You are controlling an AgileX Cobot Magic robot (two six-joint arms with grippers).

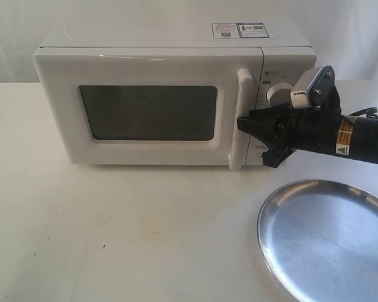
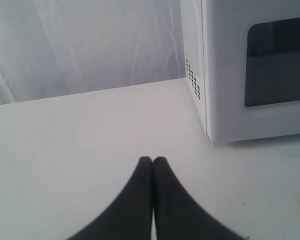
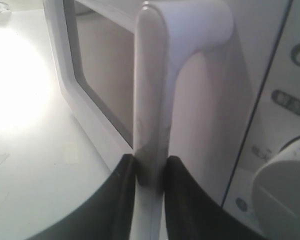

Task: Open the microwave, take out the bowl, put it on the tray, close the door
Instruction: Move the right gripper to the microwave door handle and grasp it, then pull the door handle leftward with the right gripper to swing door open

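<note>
The white microwave (image 1: 157,56) stands at the back of the table with its door (image 1: 145,110) closed. My right gripper (image 3: 150,165) is shut on the door's vertical white bar handle (image 1: 242,116), one dark finger on each side of it; the same handle (image 3: 152,95) fills the right wrist view. The silver tray (image 1: 327,242) lies at the front right. The bowl is hidden from every view. My left gripper (image 2: 153,160) is shut on nothing, low over the table to the left of the microwave (image 2: 225,70); it does not show in the exterior view.
The round dial (image 1: 278,94) and control panel sit just right of the handle, behind my right arm. The white table (image 1: 113,233) spreads in front of the microwave. White cloth hangs behind the scene.
</note>
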